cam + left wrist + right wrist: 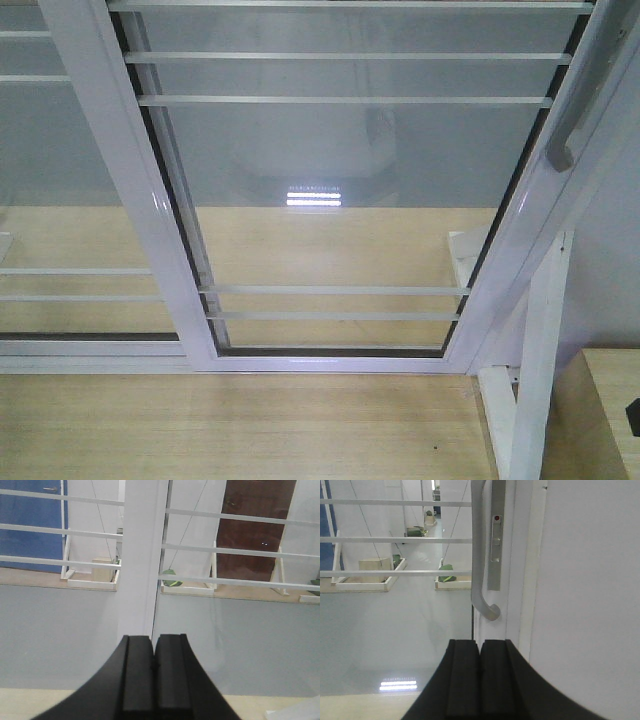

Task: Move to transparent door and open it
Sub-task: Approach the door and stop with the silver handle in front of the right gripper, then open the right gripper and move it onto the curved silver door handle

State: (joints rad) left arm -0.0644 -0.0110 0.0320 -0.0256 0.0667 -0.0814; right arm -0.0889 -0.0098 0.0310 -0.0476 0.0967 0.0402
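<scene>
Door (340, 200): you're parked at it, not yet slid open. Handle (479, 555): ungrasped. Left gripper (153, 665), right gripper (480, 665): both pinched closed, empty.

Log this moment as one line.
transparent door: in front, handle ungrasped | left gripper: shut, facing frame | right gripper: shut, below handle

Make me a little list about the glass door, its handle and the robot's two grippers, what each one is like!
door: clear glass, white frame, thin white bars across
handle: curved silver bar on the door's right edge
left gripper: shut, pointing at a white frame upright
right gripper: shut, near the handle's lower end, not touching
</scene>
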